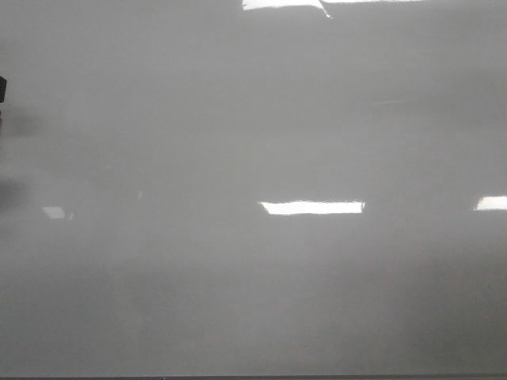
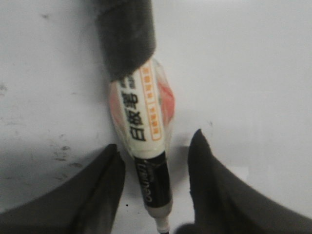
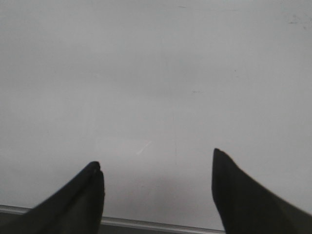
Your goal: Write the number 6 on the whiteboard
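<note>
Clearly, the whiteboard (image 1: 253,142) fills the front view, with bright light reflections (image 1: 312,207) near the centre and at 12 o'clock; no written digit can be seen on it. At 9 o'clock a small dark part shows at the edge. The left hand (image 2: 157,161) is open, and a marker (image 2: 144,146) lies between its fingers; whether they touch it, I cannot tell. The right hand (image 3: 156,168) is wide open and holds nothing, above the board's edge.
</note>
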Motion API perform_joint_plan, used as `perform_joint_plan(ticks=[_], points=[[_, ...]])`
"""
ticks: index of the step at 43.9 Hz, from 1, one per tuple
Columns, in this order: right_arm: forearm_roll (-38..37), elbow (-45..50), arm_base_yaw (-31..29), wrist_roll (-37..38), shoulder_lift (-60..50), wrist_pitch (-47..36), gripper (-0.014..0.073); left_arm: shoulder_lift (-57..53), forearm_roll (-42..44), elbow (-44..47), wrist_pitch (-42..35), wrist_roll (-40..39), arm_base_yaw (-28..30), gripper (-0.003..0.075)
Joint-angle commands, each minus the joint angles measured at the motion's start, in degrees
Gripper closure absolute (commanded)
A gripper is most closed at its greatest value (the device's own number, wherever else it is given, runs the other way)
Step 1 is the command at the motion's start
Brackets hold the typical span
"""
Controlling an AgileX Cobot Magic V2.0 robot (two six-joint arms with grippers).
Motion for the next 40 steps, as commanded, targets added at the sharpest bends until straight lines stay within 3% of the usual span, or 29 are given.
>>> perform_joint_plan(ticks=[1, 14, 20, 24, 29, 35, 40], points=[[0.41, -1.54, 0.04, -0.61, 0.04, -4.39, 0.0094, -1.46, -0.57, -1.67, -4.73, -0.53, -0.25, 0.0545], [0.41, -1.54, 0.04, -0.61, 0.04, -8.30, 0.0094, -1.60, -0.57, -1.67, -4.36, -0.53, -0.25, 0.0740], [0.41, -1.54, 0.04, -0.61, 0.04, -9.18, 0.0094, -4.43, -0.57, -2.15, -0.13, -0.53, -0.53, 0.0741], [0.41, -1.66, 0.04, -0.61, 0.04, -8.98, 0.0094, -7.21, 2.32, -4.55, 8.70, 0.36, -1.71, 0.0741], [0.46, -2.08, 0.04, -0.61, 0.11, -6.60, 0.0094, -10.19, 5.17, -10.04, 25.40, 4.22, -5.02, 0.0741], [0.46, -4.19, 0.04, -0.61, 1.92, -1.94, 0.0094, -11.03, 4.52, -17.67, 43.08, 14.15, -10.54, 0.0741], [0.46, -6.41, 0.04, -0.72, 3.81, 1.10, 0.0094, -11.03, 2.49, -22.20, 51.42, 24.36, -15.45, 0.0741]])
